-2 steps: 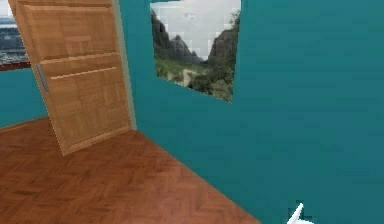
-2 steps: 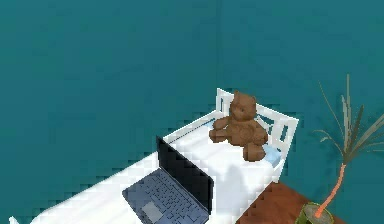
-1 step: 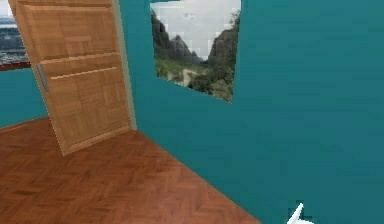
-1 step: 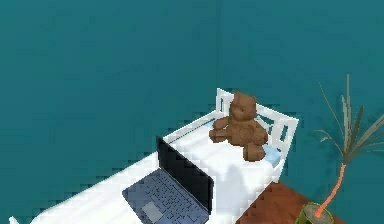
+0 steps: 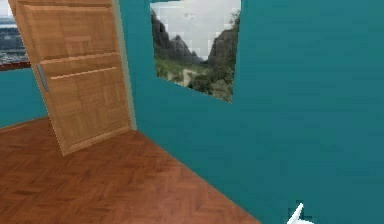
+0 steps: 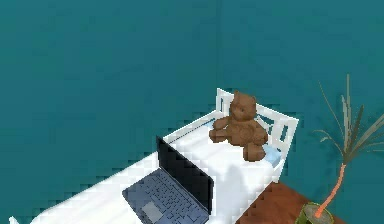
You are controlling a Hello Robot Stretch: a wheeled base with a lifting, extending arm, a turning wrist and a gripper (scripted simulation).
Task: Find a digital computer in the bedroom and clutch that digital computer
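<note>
An open laptop point(image 6: 172, 188) with a black screen and a grey keyboard lies on a white bed point(image 6: 235, 165) in the lower middle of the arm side view. A brown teddy bear point(image 6: 240, 125) sits farther back on the same bed, against its white railed headboard point(image 6: 282, 130).
A wooden door point(image 5: 75, 70) stands at the forward view's left. A landscape picture point(image 5: 196, 45) hangs on the teal wall point(image 5: 310, 100) close ahead. Wooden floor point(image 5: 90, 180) spreads at the lower left. A potted plant point(image 6: 340, 160) stands at the arm side view's right, beside the bed.
</note>
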